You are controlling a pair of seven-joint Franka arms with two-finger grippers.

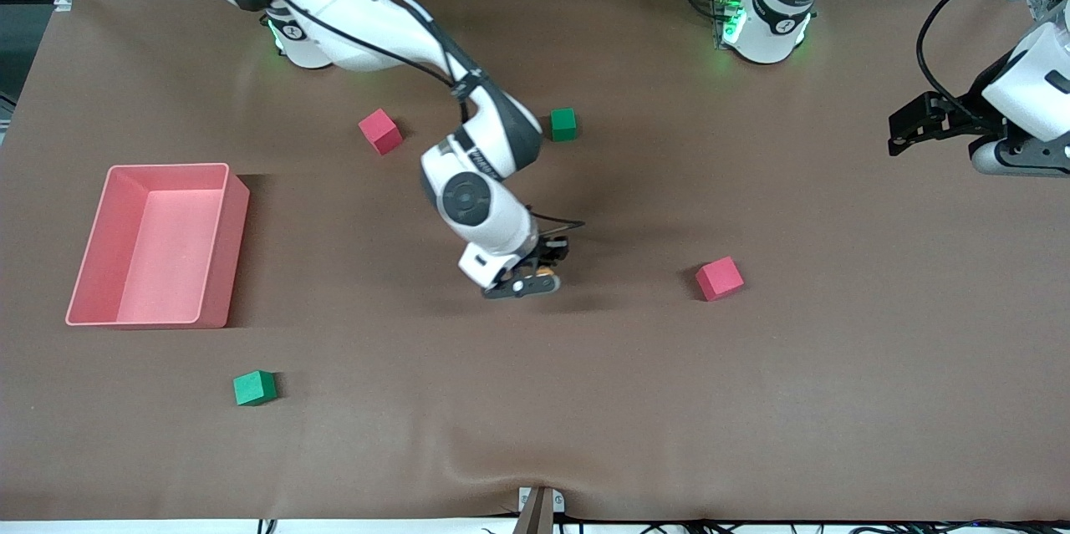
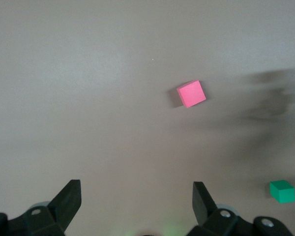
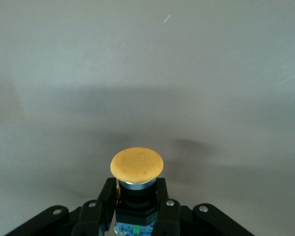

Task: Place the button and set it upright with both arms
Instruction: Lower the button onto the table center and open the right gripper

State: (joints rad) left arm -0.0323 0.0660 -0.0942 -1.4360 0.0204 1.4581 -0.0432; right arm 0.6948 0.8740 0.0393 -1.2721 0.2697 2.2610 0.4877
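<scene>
While the left claw (image 2: 132, 204) waits open, the right claw (image 3: 136, 206) clamps the button (image 3: 137, 167).

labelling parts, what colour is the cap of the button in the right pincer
Orange; the button cap shows best in the right wrist view.

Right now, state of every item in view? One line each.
button: clamped in the right gripper, orange cap pointing away from the wrist
right gripper: shut on the button, low over mid-table
left gripper: open, holding nothing, waiting above the left arm's end of the table
pink bin: upright, nothing in it
red cubes: resting on the table
green cubes: resting on the table
</scene>
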